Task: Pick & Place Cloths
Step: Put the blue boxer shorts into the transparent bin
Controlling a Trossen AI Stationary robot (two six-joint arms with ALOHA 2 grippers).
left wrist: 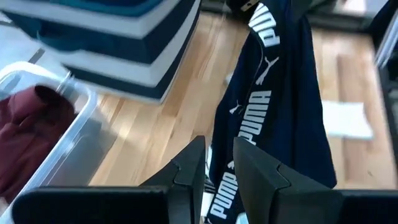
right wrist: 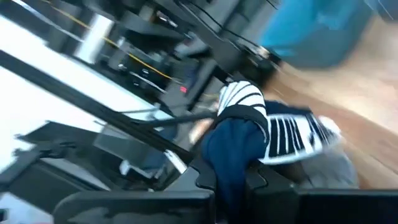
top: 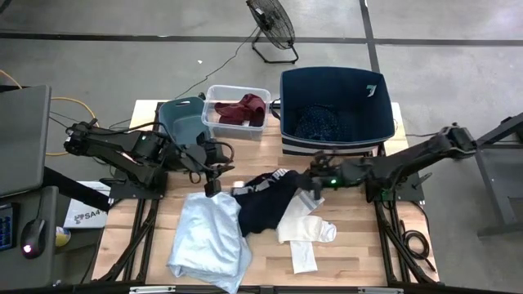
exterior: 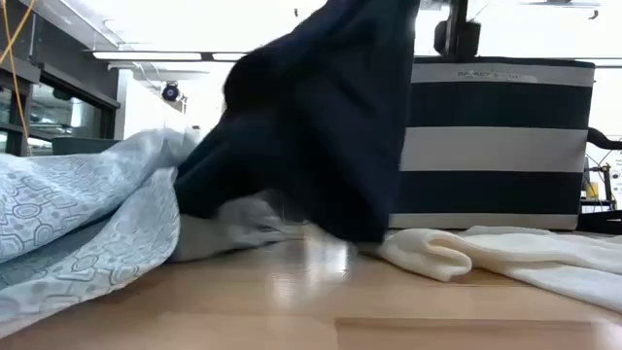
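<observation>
The black garment with white PUMA lettering (top: 263, 202) hangs from my right gripper alone at mid-table. In the low view the black garment (exterior: 321, 126) rises like a tent, its lower folds on the wood. My left gripper (top: 214, 181) is parted and empty beside its left end and my right gripper (top: 315, 184) is shut on its right end. The large pale-blue cloth (top: 208, 237) lies flat near the front edge. A white piece (top: 304, 227) lies to its right. The maroon cloth (top: 242, 109) sits in the clear bin, and the navy dotted cloth (top: 324, 124) in the navy bin. My left gripper's two fingers are apart and empty, the black garment's lettered white-on-black band (left wrist: 222, 194) beyond them. The cloth runs toward the other arm, raised off the table. My right gripper (right wrist: 233, 186) pinches a bunched dark fold (right wrist: 235, 155) beside a striped edge (right wrist: 283, 138), the cloth piled up over the fingers.
The navy striped bin (top: 333, 102) stands at the far right, the clear bin (top: 236, 91) and the teal bin (top: 181, 119) to its left. In the low view the striped bin (exterior: 496, 146) stands right behind the raised garment. Bare wood (top: 368, 245) shows at the near right.
</observation>
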